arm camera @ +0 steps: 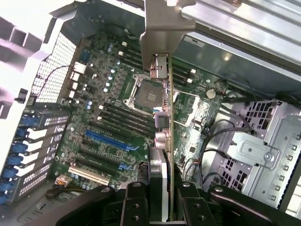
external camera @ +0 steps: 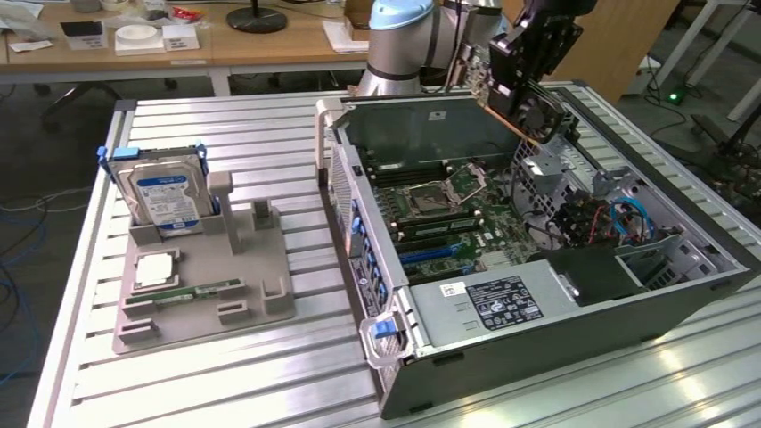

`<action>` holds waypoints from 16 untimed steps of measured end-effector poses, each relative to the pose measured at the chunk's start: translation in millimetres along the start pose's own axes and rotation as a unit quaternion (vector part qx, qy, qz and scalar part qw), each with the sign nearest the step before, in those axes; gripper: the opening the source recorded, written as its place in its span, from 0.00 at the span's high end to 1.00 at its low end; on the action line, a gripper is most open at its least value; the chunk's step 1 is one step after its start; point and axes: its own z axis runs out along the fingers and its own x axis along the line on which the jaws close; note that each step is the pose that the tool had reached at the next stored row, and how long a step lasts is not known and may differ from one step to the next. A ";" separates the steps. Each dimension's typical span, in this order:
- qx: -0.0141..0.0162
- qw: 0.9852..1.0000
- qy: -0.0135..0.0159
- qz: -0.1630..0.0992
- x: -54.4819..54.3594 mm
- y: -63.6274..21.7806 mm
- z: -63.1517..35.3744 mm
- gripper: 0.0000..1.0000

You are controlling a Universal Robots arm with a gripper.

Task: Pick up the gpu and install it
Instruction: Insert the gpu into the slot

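Note:
My gripper [external camera: 537, 43] is shut on the gpu [external camera: 532, 100], a green card with a dark fan cooler, and holds it tilted in the air over the back right of the open computer case [external camera: 356, 223]. From the wrist the gpu [arm camera: 162, 117] shows edge-on, its silver bracket [arm camera: 163, 28] pointing away from the camera. The black fingers [arm camera: 135, 205] clamp the card from both sides, the gripper [arm camera: 162, 207] centred on it. Below the card lies the motherboard [arm camera: 108, 117] with its blue slots [arm camera: 109, 141] and processor socket [arm camera: 146, 92].
On the exterior view's left, a grey holder [external camera: 238, 267] carries a hard drive [external camera: 167, 201] and a memory stick [external camera: 196, 292]. Inside the case are a power supply [external camera: 494, 303], cables and a drive cage [arm camera: 256, 141]. A desk [external camera: 238, 49] stands behind the slatted table [external camera: 262, 134].

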 end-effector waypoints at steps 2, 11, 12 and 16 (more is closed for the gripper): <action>0.000 1.000 0.000 -0.009 0.0 0.0 0.0 0.72; -0.001 0.999 0.002 -0.053 0.1 -0.3 0.0 0.72; -0.001 0.998 0.002 -0.058 0.1 -0.4 0.1 0.72; -0.001 0.997 0.003 -0.076 0.1 -0.4 0.1 0.72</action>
